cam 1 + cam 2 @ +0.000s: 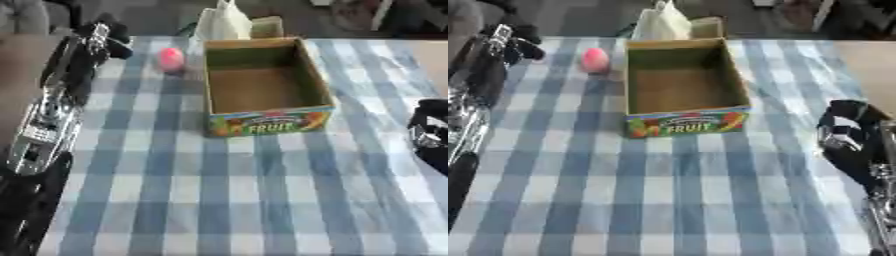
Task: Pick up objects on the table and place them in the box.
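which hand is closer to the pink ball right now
Left. The left hand is just left of the pink ball, near the table's far edge. The right hand is at the right side of the table, to the right of the box.

Left arm (pixel 52 105) is showing mostly black casing with a silver metal section mid-forearm, dark slots or markings on the silver part, black again below it. Left hand (pixel 103 37) is looking black with a pale silver strip along it. Right hand (pixel 846 131) is reading glossy black with silver-grey patches; right arm (pixel 881 200) is showing silver fittings along its edge
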